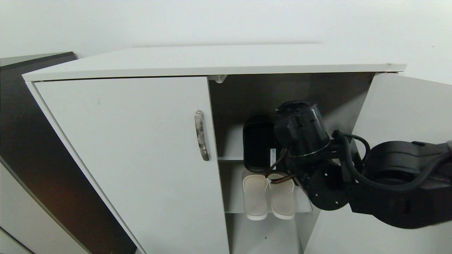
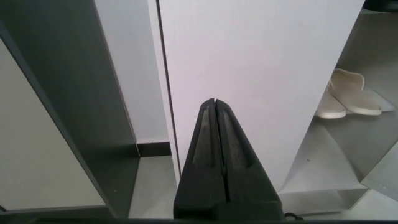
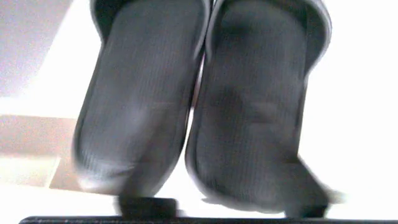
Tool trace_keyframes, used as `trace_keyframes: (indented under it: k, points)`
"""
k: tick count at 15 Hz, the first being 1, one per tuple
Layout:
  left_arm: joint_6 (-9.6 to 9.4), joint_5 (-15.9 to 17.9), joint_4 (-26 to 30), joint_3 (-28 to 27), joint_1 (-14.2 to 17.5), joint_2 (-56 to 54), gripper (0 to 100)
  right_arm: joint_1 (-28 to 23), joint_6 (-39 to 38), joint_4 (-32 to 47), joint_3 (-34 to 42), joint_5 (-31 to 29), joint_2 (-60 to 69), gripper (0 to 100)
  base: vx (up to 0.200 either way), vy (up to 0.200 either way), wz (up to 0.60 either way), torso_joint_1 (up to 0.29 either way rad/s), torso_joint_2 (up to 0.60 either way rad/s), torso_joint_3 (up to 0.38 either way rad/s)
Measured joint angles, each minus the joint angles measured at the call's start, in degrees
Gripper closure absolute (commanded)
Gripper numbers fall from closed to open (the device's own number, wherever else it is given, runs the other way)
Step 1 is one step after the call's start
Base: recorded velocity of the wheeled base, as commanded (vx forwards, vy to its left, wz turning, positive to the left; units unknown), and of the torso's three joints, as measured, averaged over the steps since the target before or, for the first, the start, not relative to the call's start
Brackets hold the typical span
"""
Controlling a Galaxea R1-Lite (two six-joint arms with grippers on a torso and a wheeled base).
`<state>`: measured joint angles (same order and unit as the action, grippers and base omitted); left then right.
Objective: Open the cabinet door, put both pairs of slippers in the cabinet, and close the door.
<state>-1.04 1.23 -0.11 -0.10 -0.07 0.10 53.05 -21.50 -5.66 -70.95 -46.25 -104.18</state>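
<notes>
**Black pair resting in the open cabinet**

The right gripper (image 1: pixel 277 157) is partly open by the black slippers (image 1: pixel 259 143), which rest on the upper shelf (image 1: pixel 229 158) of the cabinet (image 1: pixel 212 60). The white slippers (image 1: pixel 268 195) lie on the shelf below. The right door (image 1: pixel 402 106) stands open. The left door (image 1: pixel 134 158) with its metal handle (image 1: pixel 201 135) is closed. The left gripper (image 2: pixel 215 107), jaws together, faces it. A dark panel (image 1: pixel 35 141) leans beside the cabinet, and a pale wall (image 1: pixel 226 21) is behind.
</notes>
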Motion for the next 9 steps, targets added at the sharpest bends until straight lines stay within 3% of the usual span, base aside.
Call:
trace_keyframes:
  k: [9]
  points:
    - [-0.02,0.0,0.0,0.0,0.0,0.0,100,2.3,0.3,-2.7,5.1,3.3,2.5,100,0.0,0.0,0.0,0.0,0.0,0.0]
